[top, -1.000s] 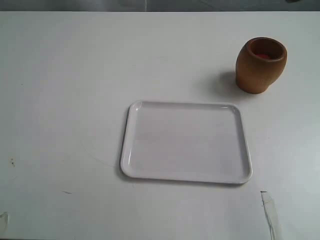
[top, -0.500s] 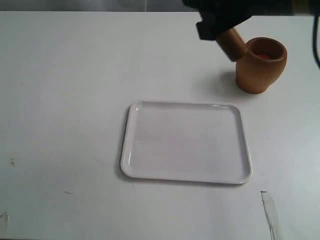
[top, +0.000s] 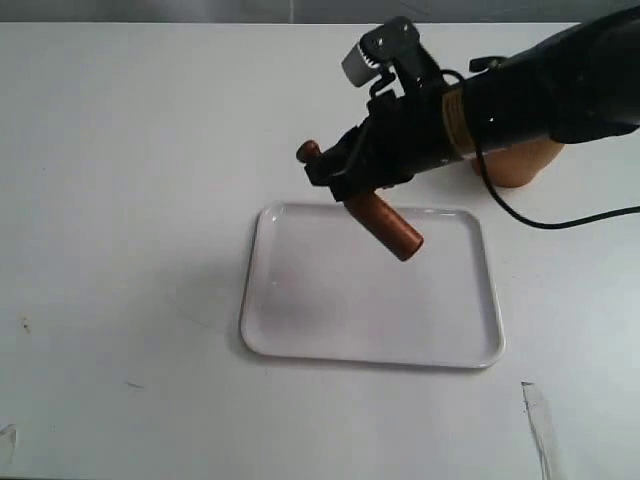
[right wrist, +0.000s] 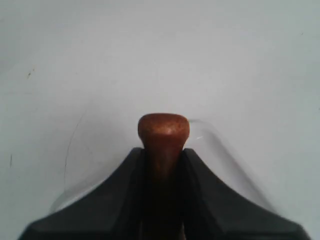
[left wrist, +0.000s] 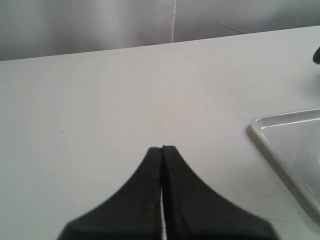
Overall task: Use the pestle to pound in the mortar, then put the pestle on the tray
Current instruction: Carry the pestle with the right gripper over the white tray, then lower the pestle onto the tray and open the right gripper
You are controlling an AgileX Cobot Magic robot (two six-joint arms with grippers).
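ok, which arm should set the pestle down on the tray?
Right. The right gripper holds the pestle, tilted, above the far edge of the tray. The left gripper is shut, empty, and off the tray.

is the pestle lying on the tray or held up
Held, not lying. The right end effector grips the pestle by its handle, slanted thick end down over the tray; contact with it cannot be told.

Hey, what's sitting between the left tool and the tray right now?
Nothing. In the left wrist view, only bare white table lies between the shut left tool and the tray.
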